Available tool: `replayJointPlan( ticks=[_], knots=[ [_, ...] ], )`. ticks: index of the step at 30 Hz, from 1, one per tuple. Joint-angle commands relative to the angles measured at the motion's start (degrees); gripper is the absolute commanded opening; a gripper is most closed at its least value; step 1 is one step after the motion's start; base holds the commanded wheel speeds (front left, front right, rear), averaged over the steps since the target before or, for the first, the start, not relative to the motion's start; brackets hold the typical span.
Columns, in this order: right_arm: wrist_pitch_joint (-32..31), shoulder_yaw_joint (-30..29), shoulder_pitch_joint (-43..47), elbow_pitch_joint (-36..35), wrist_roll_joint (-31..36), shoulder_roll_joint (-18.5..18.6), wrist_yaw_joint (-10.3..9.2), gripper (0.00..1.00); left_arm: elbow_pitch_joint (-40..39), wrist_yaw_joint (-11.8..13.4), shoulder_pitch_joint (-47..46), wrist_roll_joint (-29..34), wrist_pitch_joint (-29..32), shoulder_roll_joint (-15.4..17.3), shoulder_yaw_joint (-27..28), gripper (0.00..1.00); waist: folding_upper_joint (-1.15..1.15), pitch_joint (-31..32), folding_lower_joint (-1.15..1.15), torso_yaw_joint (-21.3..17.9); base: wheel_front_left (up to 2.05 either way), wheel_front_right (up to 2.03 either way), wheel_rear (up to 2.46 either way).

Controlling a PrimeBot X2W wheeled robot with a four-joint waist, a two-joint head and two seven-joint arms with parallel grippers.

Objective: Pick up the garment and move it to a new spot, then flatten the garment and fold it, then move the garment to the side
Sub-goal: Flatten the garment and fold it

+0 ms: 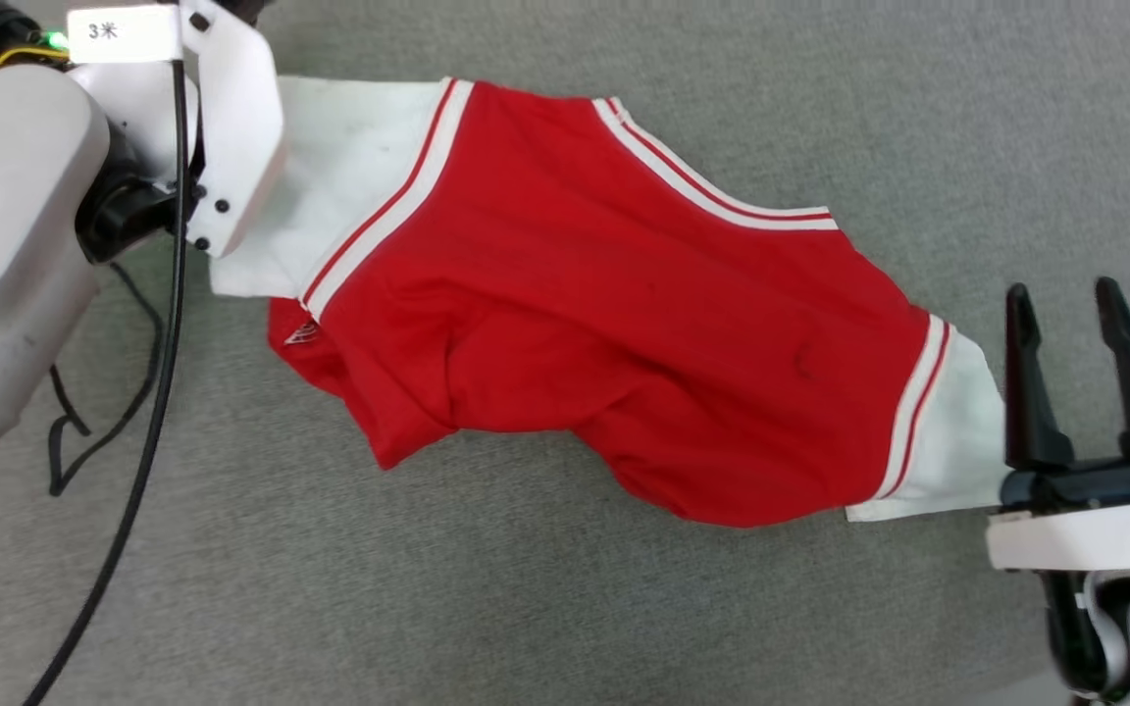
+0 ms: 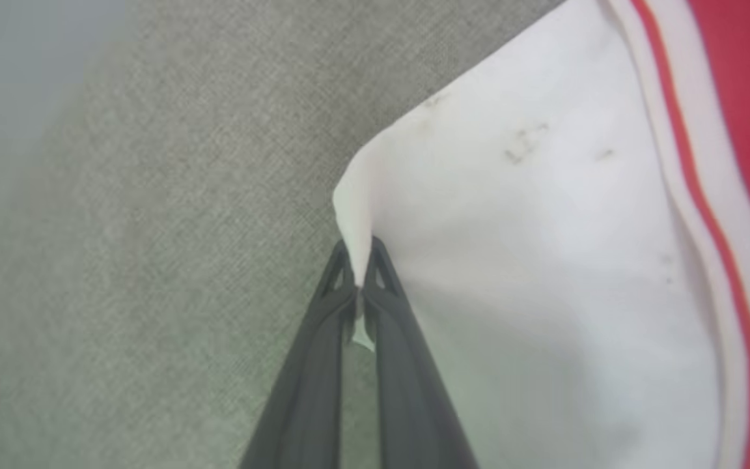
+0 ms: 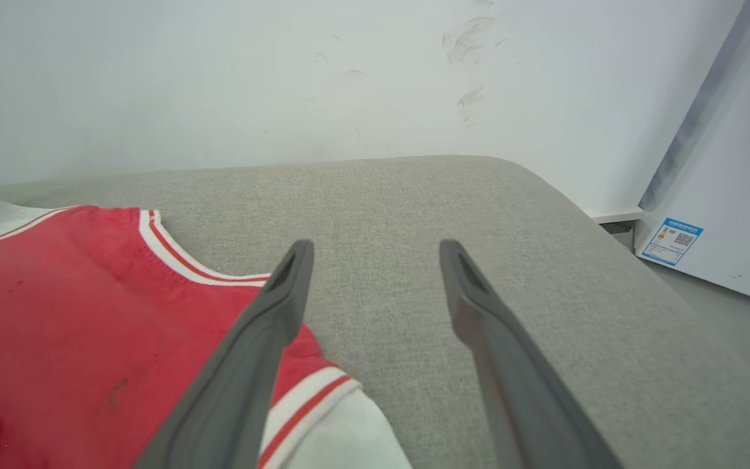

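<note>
The garment (image 1: 604,304), a red T-shirt with white sleeves and striped trim, lies spread and rumpled across the grey fabric surface (image 1: 565,608), its lower hem bunched. In the left wrist view my left gripper (image 2: 361,260) is shut on the corner of one white sleeve (image 2: 544,260), pinching a fold of cloth. In the head view that arm's white wrist (image 1: 231,127) covers the sleeve's far end. My right gripper (image 1: 1065,294) stands open just beside the other white sleeve (image 1: 957,441), with nothing between its fingers (image 3: 284,293). The lettering is hidden.
A black cable (image 1: 148,431) hangs down the left side past my pale left forearm (image 1: 6,255). The grey cushion (image 3: 446,215) ends at a rounded edge near a white wall (image 3: 284,78); a white appliance with a label (image 3: 671,241) stands at the right.
</note>
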State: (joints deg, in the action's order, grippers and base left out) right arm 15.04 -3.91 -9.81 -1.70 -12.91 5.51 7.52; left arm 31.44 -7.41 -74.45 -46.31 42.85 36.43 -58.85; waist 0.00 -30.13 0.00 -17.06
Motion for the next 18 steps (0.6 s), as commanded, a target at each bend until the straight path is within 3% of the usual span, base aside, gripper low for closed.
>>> replayJointPlan(
  ticks=[1,6,12,18],
  knots=[
    [0.2,-0.6,0.7,0.6,0.3,1.5,-0.06,1.0,0.5,0.0,-0.5,1.0,-2.9,0.5,-0.4,0.0,0.0,2.2,0.0,1.8,0.0,0.0,0.0],
    [-3.1,-1.5,0.2,0.6,0.5,6.2,-0.06,1.0,1.4,0.0,-0.8,1.6,-11.1,0.5,-0.9,0.0,0.0,5.7,0.0,3.9,0.0,0.0,0.0],
    [-10.3,-0.8,-0.5,-1.0,-0.3,12.0,-0.06,1.0,1.7,0.0,-0.6,1.8,-15.8,1.1,-1.4,0.0,0.0,8.2,0.0,6.0,0.0,0.0,0.0],
    [-23.2,3.1,-3.6,-2.4,-5.5,22.6,-0.06,1.0,1.3,0.3,-0.6,2.8,-19.6,1.4,-1.8,0.0,0.0,9.5,0.0,8.3,0.0,0.0,0.0]
  ],
)
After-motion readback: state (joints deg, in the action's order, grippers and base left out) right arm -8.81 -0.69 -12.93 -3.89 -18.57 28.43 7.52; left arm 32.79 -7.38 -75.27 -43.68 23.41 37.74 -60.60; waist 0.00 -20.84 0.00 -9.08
